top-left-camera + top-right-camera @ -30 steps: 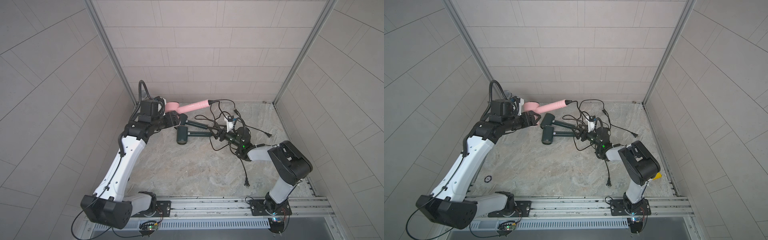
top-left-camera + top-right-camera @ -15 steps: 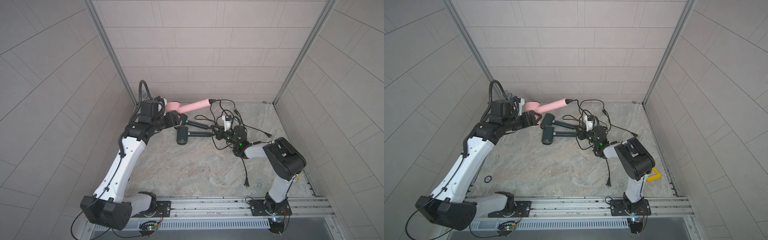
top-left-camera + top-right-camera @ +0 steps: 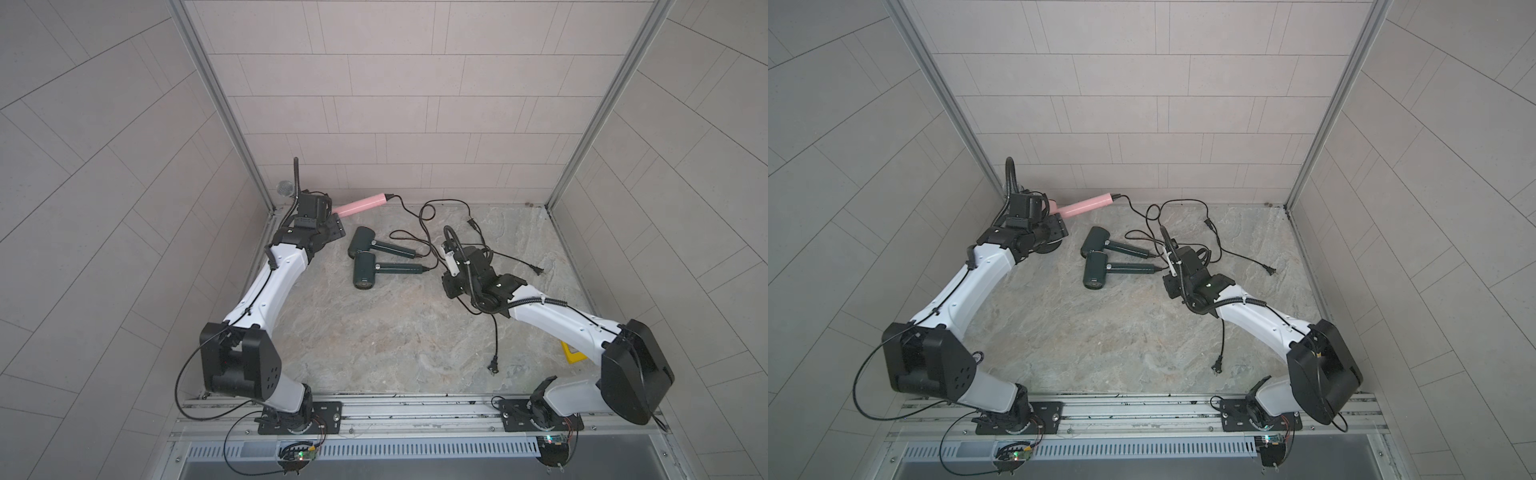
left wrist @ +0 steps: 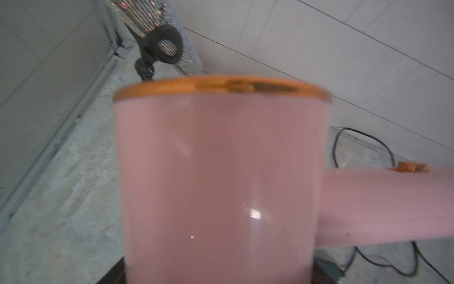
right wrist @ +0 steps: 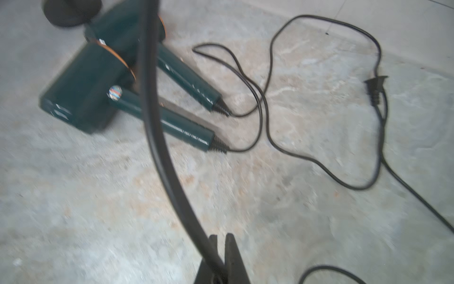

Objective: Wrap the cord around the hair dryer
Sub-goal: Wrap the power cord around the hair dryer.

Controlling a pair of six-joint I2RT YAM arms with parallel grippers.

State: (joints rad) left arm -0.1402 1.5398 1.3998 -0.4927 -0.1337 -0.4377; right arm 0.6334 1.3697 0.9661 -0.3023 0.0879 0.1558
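Note:
A pink hair dryer [image 3: 359,205] [image 3: 1084,205] is held off the floor near the back left corner, its handle pointing right. My left gripper [image 3: 332,226] is shut on its barrel, which fills the left wrist view [image 4: 221,172] and hides the fingers. Its black cord [image 3: 419,212] leaves the handle end and loops across the floor. My right gripper [image 5: 221,237] [image 3: 449,290] is shut on a black cord [image 5: 157,137], low over the floor to the right of two green dryers. I cannot trace which dryer that cord belongs to.
Two dark green hair dryers [image 3: 363,245] [image 3: 365,270] lie side by side mid-floor, their cords tangled towards the right. Plugs lie at the front [image 3: 492,368], the right [image 3: 538,271] and the back [image 3: 471,224]. A glittery silver microphone [image 4: 157,19] stands in the back left corner. A yellow item [image 3: 573,353] lies by the right wall.
My right gripper's jaws have closed on the cord, and that arm's elbow has swung out to the right. The left arm has drawn the pink dryer slightly towards the back left.

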